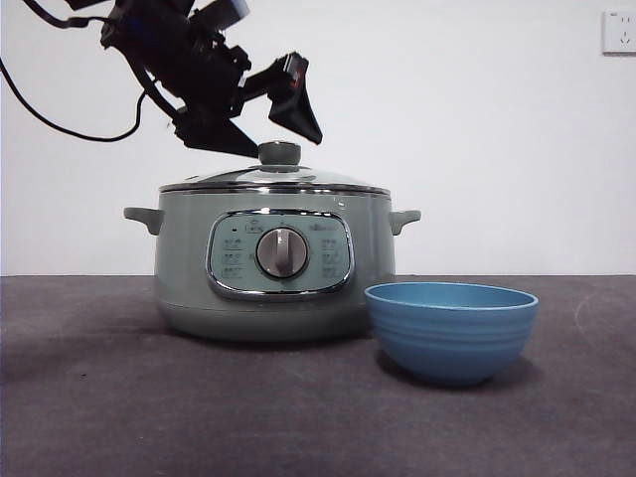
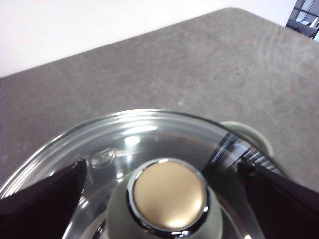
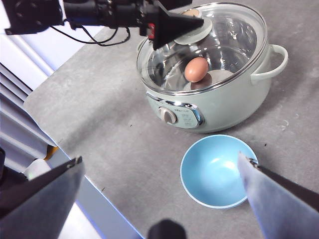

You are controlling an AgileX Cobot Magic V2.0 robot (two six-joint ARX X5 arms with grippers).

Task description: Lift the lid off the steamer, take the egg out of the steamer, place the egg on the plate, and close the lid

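Observation:
The sage-green steamer (image 1: 189, 268) stands on the table with its glass lid (image 1: 273, 179) on. My left gripper (image 1: 286, 144) hovers open just above the lid's knob (image 2: 169, 196), one jaw on each side and neither touching it. Through the glass lid (image 3: 234, 30), the right wrist view shows the brownish egg (image 3: 196, 69) lying inside the steamer (image 3: 224, 109). The blue ribbed bowl (image 1: 452, 333) sits empty in front of the pot, to its right. My right gripper (image 3: 159, 159) is open and empty, high above the table near the bowl (image 3: 212, 172).
The steamer's control panel with its silver dial (image 1: 283, 252) faces the front camera. Small side handles (image 1: 404, 218) stick out from the pot. The left arm's cables (image 1: 60, 124) hang at upper left. The table's edge (image 3: 94, 189) runs near the right gripper.

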